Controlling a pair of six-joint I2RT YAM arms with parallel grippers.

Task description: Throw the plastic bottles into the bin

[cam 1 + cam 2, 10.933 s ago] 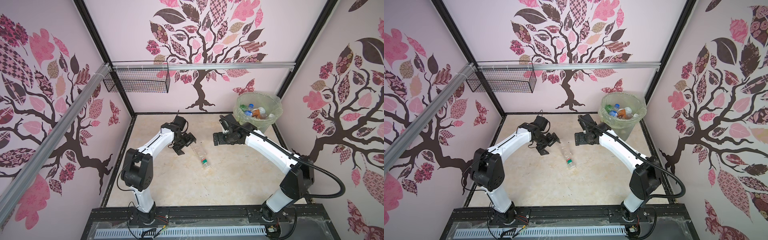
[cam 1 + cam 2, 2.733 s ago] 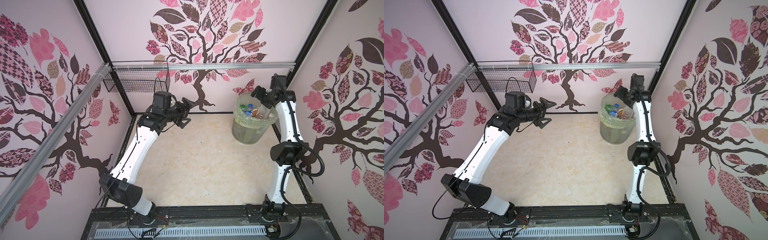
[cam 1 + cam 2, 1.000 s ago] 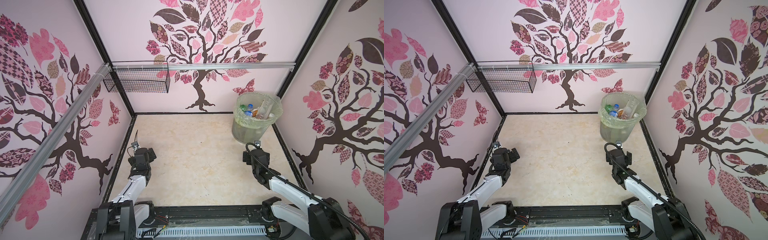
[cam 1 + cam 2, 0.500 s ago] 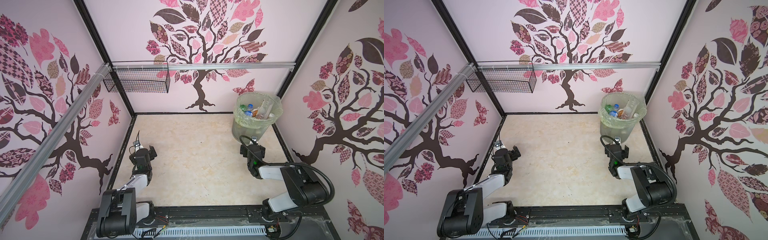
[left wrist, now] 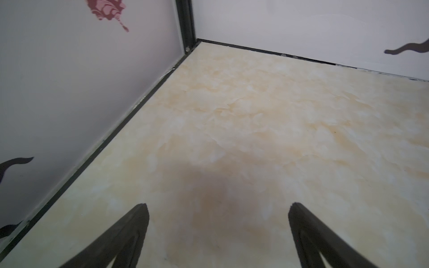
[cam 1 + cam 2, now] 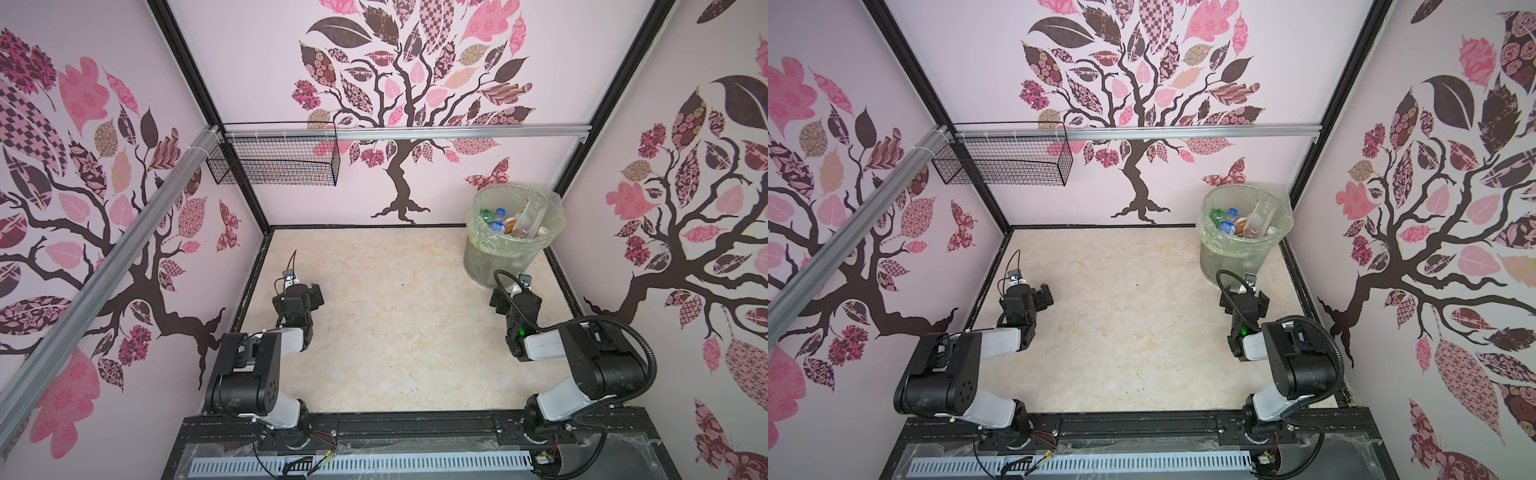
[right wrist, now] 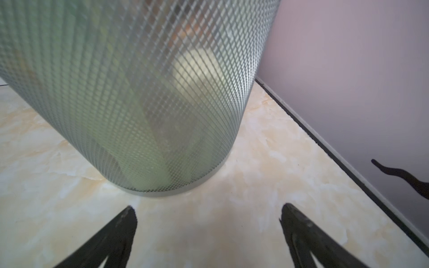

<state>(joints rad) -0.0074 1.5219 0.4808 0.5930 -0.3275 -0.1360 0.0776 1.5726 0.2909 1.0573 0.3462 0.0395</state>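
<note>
Left gripper (image 5: 219, 204) and right gripper (image 7: 209, 205) have drawn back nearward, gaping wide and empty, beige marbled counter (image 6: 399, 332) open between them. Small plastic bottles (image 6: 496, 225) lie in the round grey mesh bin (image 6: 494, 266), far-right corner.

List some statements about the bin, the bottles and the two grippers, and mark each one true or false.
1. The bin stands by the far right corner of the floor. True.
2. A bottle lies on the floor between the arms. False: the floor shows no bottle; the plastic bottles sit in the bin.
3. The left gripper and the right gripper are both open and empty. True.
4. The right gripper hangs above the bin's rim. False: it is low, near the bin's base, facing its mesh wall.
</note>
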